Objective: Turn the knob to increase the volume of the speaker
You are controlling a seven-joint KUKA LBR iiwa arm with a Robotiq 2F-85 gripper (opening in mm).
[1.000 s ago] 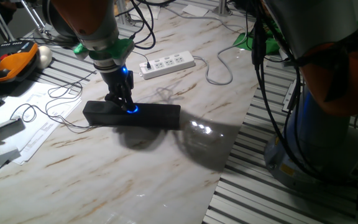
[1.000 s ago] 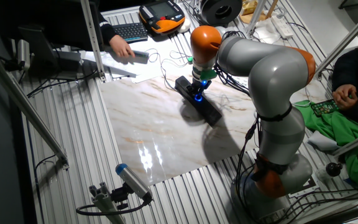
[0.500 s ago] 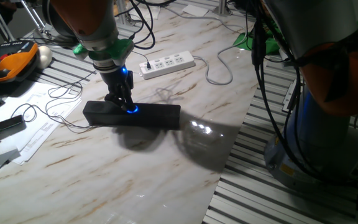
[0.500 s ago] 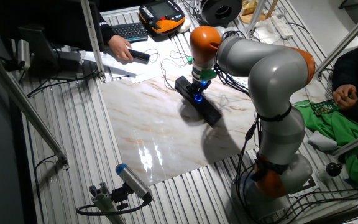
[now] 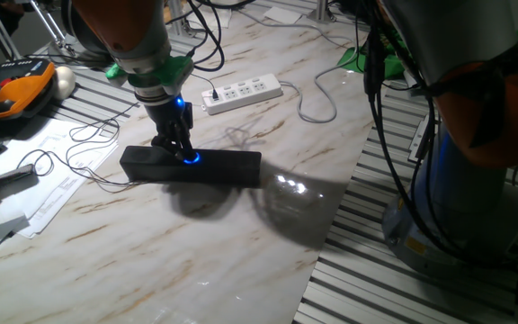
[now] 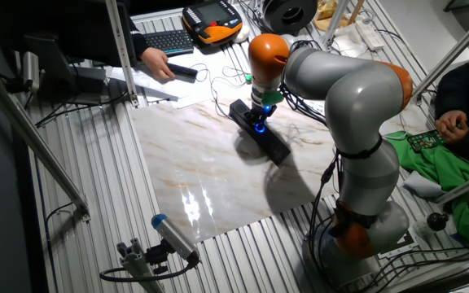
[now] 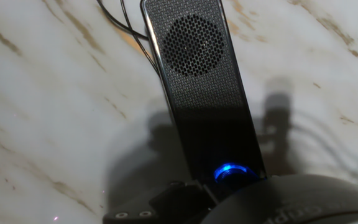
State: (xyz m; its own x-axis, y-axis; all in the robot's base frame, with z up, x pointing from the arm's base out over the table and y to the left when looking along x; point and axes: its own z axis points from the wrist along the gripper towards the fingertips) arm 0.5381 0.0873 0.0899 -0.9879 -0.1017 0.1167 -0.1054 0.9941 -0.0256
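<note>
The speaker (image 5: 227, 167) is a long black bar lying on the marble table (image 5: 241, 243); it also shows in the other fixed view (image 6: 273, 148) and runs down the middle of the hand view (image 7: 197, 68). The knob (image 5: 192, 158) glows blue at its middle, seen also in the other fixed view (image 6: 259, 127) and low in the hand view (image 7: 232, 172). My gripper (image 5: 182, 151) stands straight down on the speaker's middle, its fingers close together at the knob, and partly hides it. In the other fixed view the gripper (image 6: 258, 120) sits right over the blue glow.
A white power strip (image 5: 243, 92) lies behind the speaker, with cables around it. Papers (image 5: 52, 171) and thin wires lie to the left. An orange pendant (image 5: 25, 85) is at the far left. A person's hand holding a black object (image 6: 173, 72) is at the left edge, by the papers.
The gripper and speaker have not visibly moved. The person's hand with the black object has shifted at the left edge.
</note>
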